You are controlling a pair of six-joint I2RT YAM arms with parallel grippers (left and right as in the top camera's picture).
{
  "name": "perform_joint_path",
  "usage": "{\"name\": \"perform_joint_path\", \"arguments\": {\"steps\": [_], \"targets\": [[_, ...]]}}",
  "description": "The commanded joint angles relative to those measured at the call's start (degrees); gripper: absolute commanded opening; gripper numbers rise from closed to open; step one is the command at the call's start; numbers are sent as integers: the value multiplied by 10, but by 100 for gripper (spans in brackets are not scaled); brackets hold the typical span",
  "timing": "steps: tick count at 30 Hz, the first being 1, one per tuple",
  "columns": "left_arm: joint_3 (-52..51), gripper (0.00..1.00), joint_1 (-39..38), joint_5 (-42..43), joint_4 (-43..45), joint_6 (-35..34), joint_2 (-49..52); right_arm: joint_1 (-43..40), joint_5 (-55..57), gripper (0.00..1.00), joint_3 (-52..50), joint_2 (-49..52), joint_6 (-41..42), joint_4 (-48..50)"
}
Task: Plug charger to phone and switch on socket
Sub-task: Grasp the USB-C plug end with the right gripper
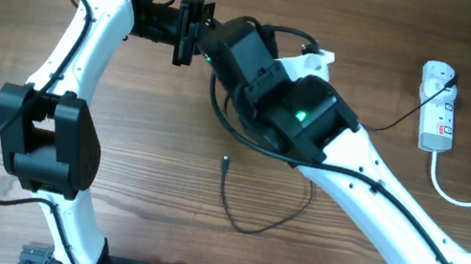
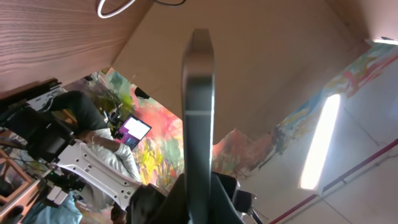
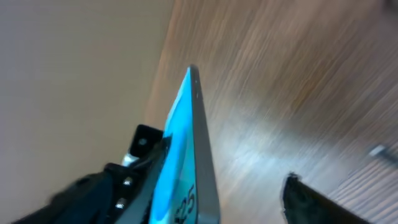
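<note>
Holding the phone pinched edge-on in the left tool; right tool spread. Next: grasp charger connector, align with port.

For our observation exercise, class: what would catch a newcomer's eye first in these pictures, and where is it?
The left arm and right arm meet over the far middle of the table, where the left pincer grips a phone on its edge, teal screen showing. A black cable lies loose mid-table, and a white power strip sits at the far right.
</note>
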Motion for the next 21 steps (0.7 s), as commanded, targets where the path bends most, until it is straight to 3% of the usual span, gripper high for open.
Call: {"name": "perform_joint_path", "arguments": {"steps": [1, 3, 5, 8, 11, 14, 18, 21], "targets": [[10, 4, -1, 0, 19, 3, -17, 1, 33, 98, -2, -58, -205, -14], [10, 4, 0, -40, 47, 3, -17, -4, 21, 100, -2, -91, -408, -25], [10, 4, 0, -134, 75, 3, -17, -12, -19, 100, -2, -110, -513, -78], [10, 4, -1, -251, 86, 6, -17, -18, -26, 100, -5, -101, -522, -183], [10, 4, -1, -275, 93, 60, -17, -18, -35, 100, -24, -85, -521, -208], [10, 4, 0, -280, 92, 115, -17, -18, -67, 100, -72, -69, -522, -186], [10, 4, -1, -455, 76, 130, -17, -17, -125, 100, -121, -49, -522, -155], [10, 4, -1, -464, 68, 176, -17, -17, -165, 100, -149, -29, -536, -118]]}}
